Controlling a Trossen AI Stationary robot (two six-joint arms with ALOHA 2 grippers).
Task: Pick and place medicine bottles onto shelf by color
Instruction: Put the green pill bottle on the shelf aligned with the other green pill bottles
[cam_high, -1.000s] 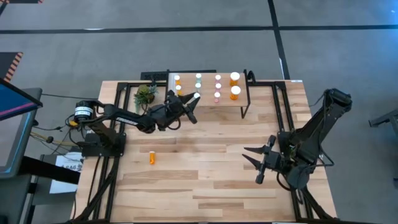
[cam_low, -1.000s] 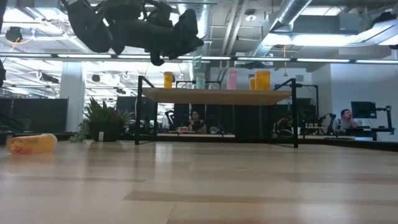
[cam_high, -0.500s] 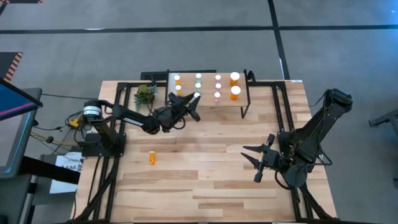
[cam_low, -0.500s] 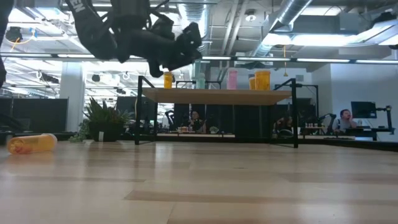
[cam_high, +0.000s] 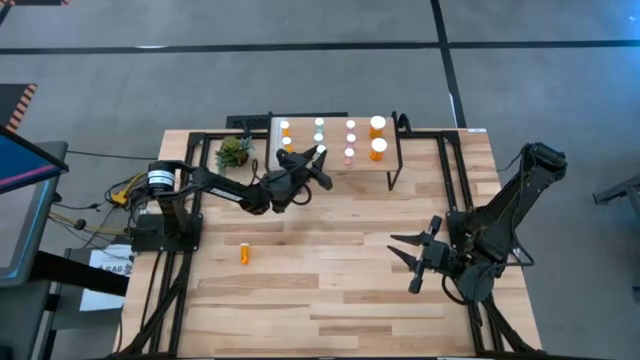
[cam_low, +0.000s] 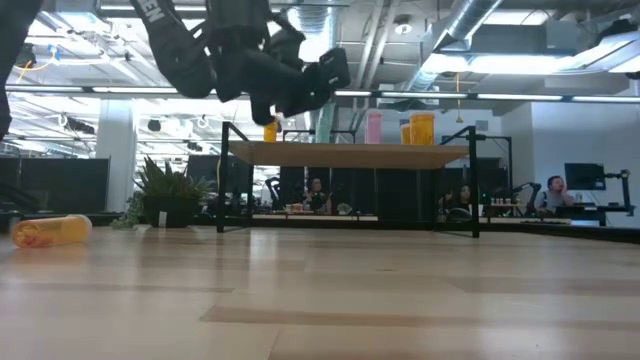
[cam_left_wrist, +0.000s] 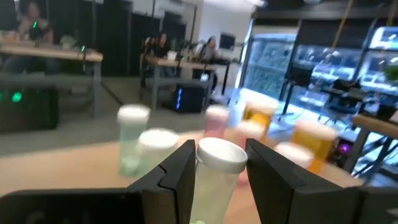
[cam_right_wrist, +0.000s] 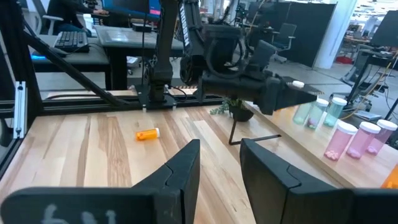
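Pale wood forms the worktop (cam_high: 340, 270), on which the shelf (cam_high: 390, 163) stands at the far edge on thin black legs. White-capped medicine bottles (cam_high: 349, 137) stand on the shelf in rows: orange at one end, then teal, then pink, with two larger orange bottles (cam_high: 378, 147) at the other end. In the low view the orange, teal, pink and larger orange bodies (cam_low: 422, 128) show above the shelf edge.

Left gripper (cam_high: 318, 157) is raised over the near edge of the shelf, by the teal row. Its jaws are clamped on a white-capped bottle (cam_left_wrist: 214, 180); the body looks pale green or teal, though the left wrist view is too blurred to be sure. Beyond it in that view stand teal (cam_left_wrist: 132, 138), pink and orange bottles.

One small orange bottle (cam_high: 244, 252) lies on its side on the worktop, well apart from the shelf, nearer the left arm's base. A potted plant (cam_high: 234, 152) sits just beside the shelf's orange end.

Right gripper (cam_high: 412, 262) waits high over the worktop, away from the shelf, jaws apart and holding nothing.

People sit at desks (cam_low: 553, 192) in the room behind.
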